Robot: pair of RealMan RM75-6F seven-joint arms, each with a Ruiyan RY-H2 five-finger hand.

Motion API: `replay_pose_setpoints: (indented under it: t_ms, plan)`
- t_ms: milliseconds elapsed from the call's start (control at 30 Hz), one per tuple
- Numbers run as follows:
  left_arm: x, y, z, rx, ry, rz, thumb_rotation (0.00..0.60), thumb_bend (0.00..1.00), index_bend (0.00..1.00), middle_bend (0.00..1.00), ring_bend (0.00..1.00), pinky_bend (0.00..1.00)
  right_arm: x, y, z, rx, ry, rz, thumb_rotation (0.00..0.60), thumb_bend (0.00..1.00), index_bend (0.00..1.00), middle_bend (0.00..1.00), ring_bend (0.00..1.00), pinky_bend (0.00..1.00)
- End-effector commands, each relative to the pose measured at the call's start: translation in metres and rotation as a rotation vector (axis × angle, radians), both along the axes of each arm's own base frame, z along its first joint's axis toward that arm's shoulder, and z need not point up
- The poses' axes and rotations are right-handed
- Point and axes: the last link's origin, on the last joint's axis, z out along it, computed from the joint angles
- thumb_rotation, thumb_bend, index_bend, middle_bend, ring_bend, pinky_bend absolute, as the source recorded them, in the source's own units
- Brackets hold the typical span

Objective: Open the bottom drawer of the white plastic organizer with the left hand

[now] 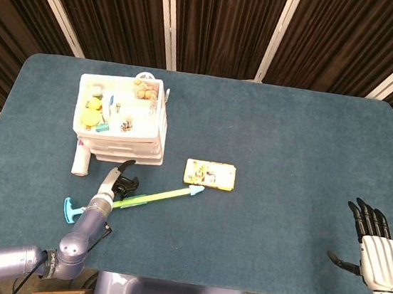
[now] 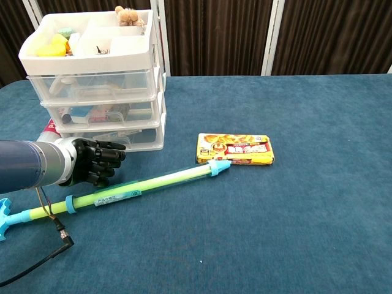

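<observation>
The white plastic organizer (image 1: 121, 120) (image 2: 98, 79) stands at the table's back left, with three clear drawers and an open top tray of small items. Its bottom drawer (image 2: 119, 138) is pushed in. My left hand (image 1: 117, 182) (image 2: 93, 163) hovers just in front of and slightly below that drawer, fingers loosely bent and pointing right across its front, thumb apart, holding nothing and a small gap short of the drawer front. My right hand (image 1: 371, 244) stays at the near right edge, fingers spread and empty; it shows only in the head view.
A long green and blue tube (image 1: 158, 196) (image 2: 141, 190) lies diagonally just under the left hand. A yellow snack packet (image 1: 210, 174) (image 2: 234, 149) lies right of the organizer. A red and white tube (image 1: 81, 160) lies by its left side. A black cable (image 2: 43, 245) trails near the front.
</observation>
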Motion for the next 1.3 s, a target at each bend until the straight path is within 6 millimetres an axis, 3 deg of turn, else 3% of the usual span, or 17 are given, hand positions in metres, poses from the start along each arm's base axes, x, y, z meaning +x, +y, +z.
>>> replay_pose_setpoints:
  t_ms: [33, 333, 667, 1300]
  plan:
    - [-0.001, -0.006, 0.0, -0.022, 0.0, -0.011, 0.6, 0.63, 0.13, 0.98, 0.88, 0.87, 0.0, 0.0, 0.0, 0.0, -0.001, -0.001, 0.6, 0.09, 0.0, 0.0, 0.0, 0.0]
    - [-0.007, -0.02, 0.01, -0.045, 0.007, -0.027, 0.6, 0.63, 0.11, 0.98, 0.89, 0.87, 0.0, 0.0, 0.0, 0.001, -0.001, -0.004, 0.6, 0.09, 0.0, 0.0, 0.0, 0.0]
    - [-0.017, -0.006, 0.016, 0.023, -0.022, 0.008, 0.6, 0.63, 0.04, 0.98, 0.89, 0.87, 0.0, 0.0, -0.001, 0.001, -0.002, -0.007, 0.6, 0.09, 0.0, 0.0, 0.0, 0.0]
    - [-0.008, 0.011, 0.002, 0.002, -0.07, 0.029, 0.6, 0.63, 0.07, 0.99, 0.89, 0.88, -0.001, 0.0, 0.0, 0.005, -0.005, -0.008, 0.6, 0.09, 0.0, 0.0, 0.0, 0.0]
